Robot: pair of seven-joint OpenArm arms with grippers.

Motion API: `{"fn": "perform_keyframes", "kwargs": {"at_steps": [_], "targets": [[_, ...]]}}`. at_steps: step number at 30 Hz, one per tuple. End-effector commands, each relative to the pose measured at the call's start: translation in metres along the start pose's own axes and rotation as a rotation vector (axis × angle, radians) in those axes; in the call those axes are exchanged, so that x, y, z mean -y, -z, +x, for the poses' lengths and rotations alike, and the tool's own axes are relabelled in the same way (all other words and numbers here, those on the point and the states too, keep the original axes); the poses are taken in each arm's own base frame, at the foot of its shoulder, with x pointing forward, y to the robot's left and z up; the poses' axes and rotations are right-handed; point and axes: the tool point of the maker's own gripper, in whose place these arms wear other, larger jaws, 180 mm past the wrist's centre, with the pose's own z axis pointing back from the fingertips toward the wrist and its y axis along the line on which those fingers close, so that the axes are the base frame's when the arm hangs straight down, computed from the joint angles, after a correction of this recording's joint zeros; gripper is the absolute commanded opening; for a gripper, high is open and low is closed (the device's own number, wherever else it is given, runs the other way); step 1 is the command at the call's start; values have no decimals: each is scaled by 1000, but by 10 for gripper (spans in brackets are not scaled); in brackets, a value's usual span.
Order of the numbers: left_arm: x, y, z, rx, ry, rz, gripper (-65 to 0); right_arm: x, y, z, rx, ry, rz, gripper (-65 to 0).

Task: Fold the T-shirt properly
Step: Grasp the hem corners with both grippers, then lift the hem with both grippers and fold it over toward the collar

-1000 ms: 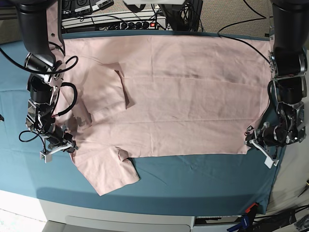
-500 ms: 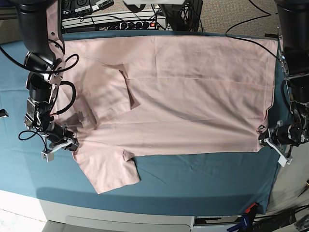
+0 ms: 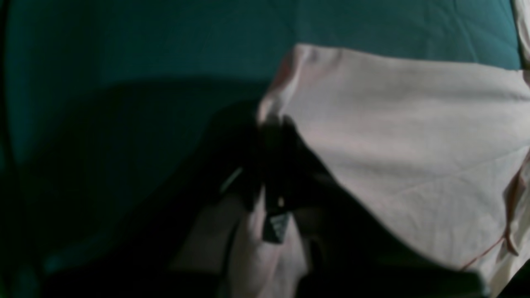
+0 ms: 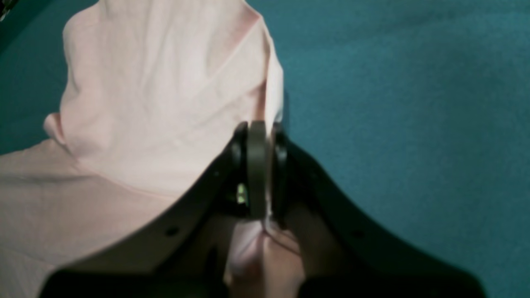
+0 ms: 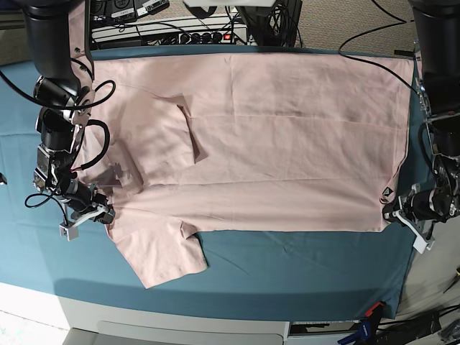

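Stretched flatter now, pale pink T-shirt (image 5: 273,144) lies plain-side-up.

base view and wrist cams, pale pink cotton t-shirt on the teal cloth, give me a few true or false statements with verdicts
1. The pale pink cotton T-shirt lies spread flat on the teal-blue table cloth. True.
2. The right gripper is open above bare cloth. False: it is shut on the shirt's edge.
3. The left gripper pinches the shirt's hem corner. True.
4. The cartoon print faces up. False: only plain pink shows.
5. One sleeve lies toward the near table edge. True.
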Motion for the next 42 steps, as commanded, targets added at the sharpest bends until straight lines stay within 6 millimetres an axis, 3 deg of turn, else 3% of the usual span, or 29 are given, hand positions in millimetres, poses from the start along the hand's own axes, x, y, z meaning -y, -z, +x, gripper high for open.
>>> {"fn": "perform_keyframes", "kwargs": {"at_steps": [1,27,29,32,34,38,42], "targets": [[2,-16,35,84,27,2,-650,2,-8,33,77,-15,-3,-650],[-1,-16,34,75,40,19,-650,2,-8,32,76,-15,-2,-650],[1,-16,34,76,57,8,-608,2,-8,32,76,-16,-3,-650],[3,-15,34,75,68,-1,-490,2,-8,32,76,-15,-3,-650],[4,-15,34,74,68,-3,-462,2,-8,32,76,-15,-2,-650],[6,-13,33,71,70,-3,-478,2,-8,32,76,-15,-2,-650],[5,-9,33,81,66,15,-583,2,-8,33,78,-11,1,-650]]}}
